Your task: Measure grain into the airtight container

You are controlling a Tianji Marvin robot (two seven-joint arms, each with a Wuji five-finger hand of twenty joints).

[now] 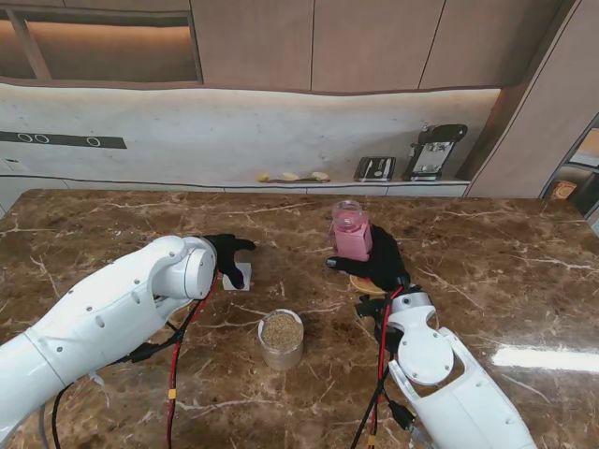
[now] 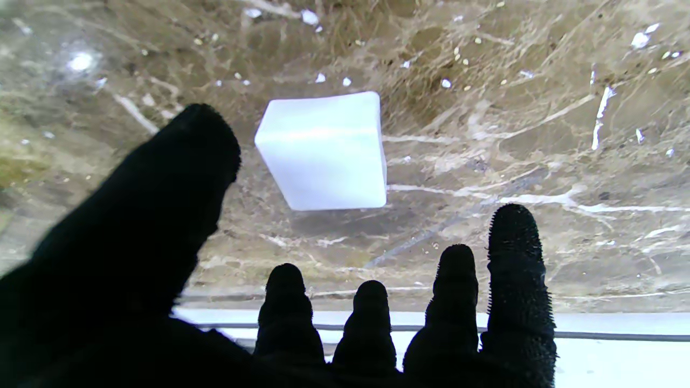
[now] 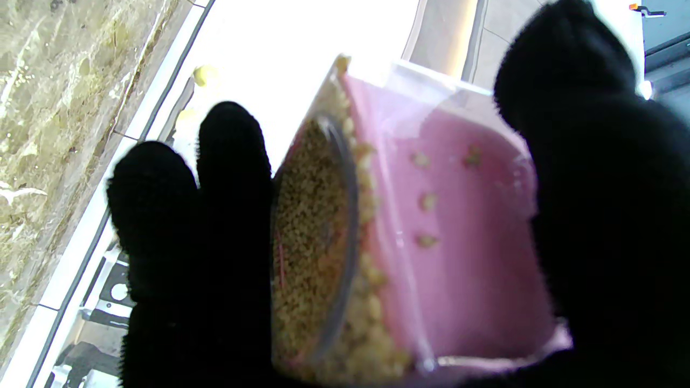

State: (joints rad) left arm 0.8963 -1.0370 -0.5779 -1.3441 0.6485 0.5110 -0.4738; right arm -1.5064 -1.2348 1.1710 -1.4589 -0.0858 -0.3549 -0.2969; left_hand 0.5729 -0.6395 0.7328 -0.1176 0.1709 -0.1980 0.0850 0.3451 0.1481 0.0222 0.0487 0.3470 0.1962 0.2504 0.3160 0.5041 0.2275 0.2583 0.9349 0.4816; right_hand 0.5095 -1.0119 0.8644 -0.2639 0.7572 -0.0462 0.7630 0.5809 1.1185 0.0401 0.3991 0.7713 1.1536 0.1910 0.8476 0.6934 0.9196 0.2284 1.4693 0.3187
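Right hand closed around pink cup, lifted off counter, kept upright so grain inside not spilled. Round container with grain nearer, centre. Left hand spread, empty, over white cube, moving in to grasp it.

I see a toaster and a coffee machine on the back counter, beyond the marble worktop's far edge.
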